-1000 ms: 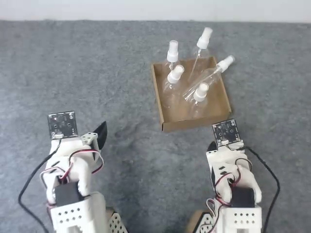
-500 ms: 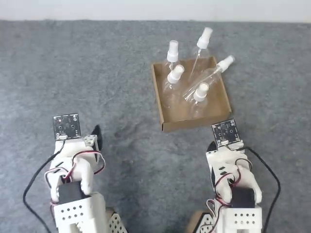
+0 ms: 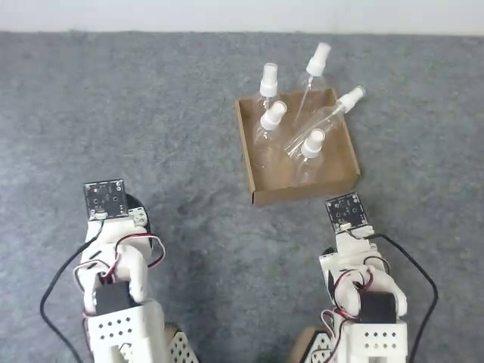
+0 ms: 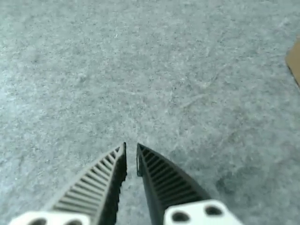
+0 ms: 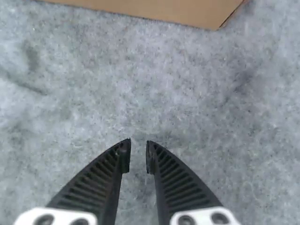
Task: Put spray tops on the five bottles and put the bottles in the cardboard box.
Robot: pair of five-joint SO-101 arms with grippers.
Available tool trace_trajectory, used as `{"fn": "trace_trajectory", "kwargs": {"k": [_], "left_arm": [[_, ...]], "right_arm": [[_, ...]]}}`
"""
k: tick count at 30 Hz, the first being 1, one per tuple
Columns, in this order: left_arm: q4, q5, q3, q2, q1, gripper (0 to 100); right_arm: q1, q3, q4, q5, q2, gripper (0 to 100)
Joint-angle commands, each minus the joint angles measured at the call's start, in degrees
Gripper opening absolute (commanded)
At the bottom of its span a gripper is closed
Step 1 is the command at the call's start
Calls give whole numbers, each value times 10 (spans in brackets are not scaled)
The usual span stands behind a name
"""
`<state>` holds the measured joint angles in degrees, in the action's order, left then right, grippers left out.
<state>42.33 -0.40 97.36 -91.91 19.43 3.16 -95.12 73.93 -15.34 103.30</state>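
Note:
The cardboard box (image 3: 255, 162) lies on the grey carpet ahead of the right arm. Several clear bottles (image 3: 266, 140) with white spray tops (image 3: 273, 113) lie or lean in it, some tops sticking out past its far rim. My left gripper (image 4: 131, 149) hangs low over bare carpet at the near left, shut, with nothing between its ribbed fingers. My right gripper (image 5: 137, 144) is shut too and holds nothing, just short of the box's near wall (image 5: 140, 9). A corner of the box (image 4: 295, 61) shows in the left wrist view.
Grey carpet (image 3: 151, 113) covers the whole table, with open room to the left of the box and between the two arms. A pale wall strip (image 3: 242, 15) runs along the far edge.
The left arm has pulled back toward its base and lowered, tucking its gripper under the wrist camera. The right arm shifted slightly. The box and bottles have not moved.

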Motion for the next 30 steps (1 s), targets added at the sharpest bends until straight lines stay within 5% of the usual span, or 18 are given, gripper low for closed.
{"fn": "trace_trajectory", "kwargs": {"k": [1,12,18,30], "left_arm": [[-16,-4,-5,-1,3,30],[-14,-4,-4,-1,2,30],[147,-4,-7,-6,3,30],[266,-4,-7,-104,2,29]], "right_arm": [[-4,-13,4,-8,7,22],[-3,-13,4,-8,7,22],[-3,-13,4,-8,7,22],[-3,-13,4,-8,7,22]]}}
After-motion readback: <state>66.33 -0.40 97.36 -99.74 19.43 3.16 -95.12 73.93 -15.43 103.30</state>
